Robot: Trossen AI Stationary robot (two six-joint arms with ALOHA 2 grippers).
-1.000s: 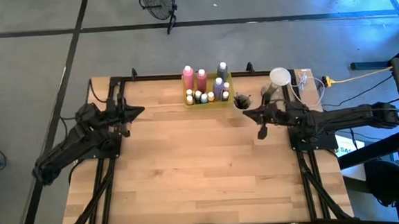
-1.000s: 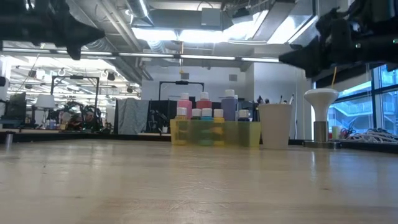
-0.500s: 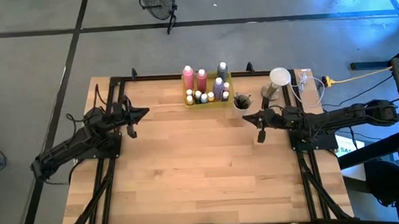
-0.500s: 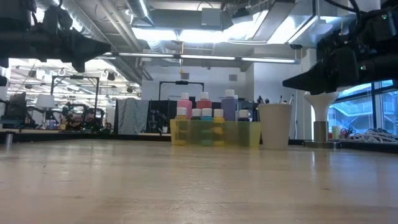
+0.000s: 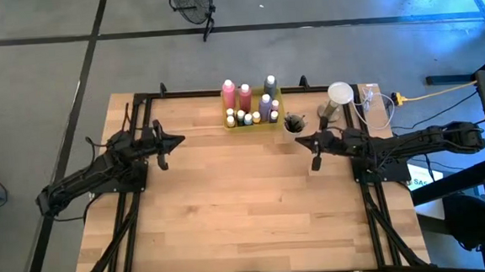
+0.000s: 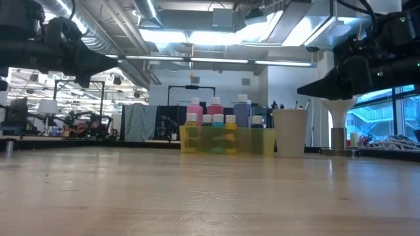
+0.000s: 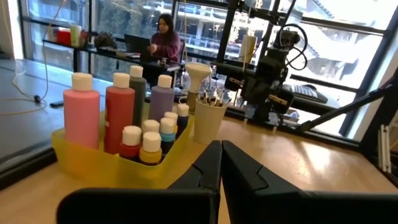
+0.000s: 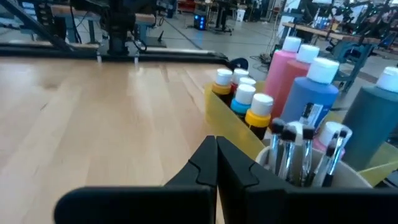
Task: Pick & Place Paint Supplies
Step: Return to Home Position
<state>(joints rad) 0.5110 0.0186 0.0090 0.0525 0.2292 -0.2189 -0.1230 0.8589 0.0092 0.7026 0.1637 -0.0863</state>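
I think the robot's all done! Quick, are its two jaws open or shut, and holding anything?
Left gripper, raised over the table, left side: jaws shut, empty.
Right gripper, raised over the right side: jaws shut, empty.

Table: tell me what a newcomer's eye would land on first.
The yellow tray packed with paint bottles, at the middle of the table's far edge, stands out first, with the cup of paintbrushes beside it toward the right arm. The left claw and right claw hang shut above the table on either side, holding nothing.

Smooth pale wood table (image 5: pixel 230 204); translucent yellow plastic tray (image 7: pixel 93 169); glossy plastic paint bottles (image 7: pixel 81 118).
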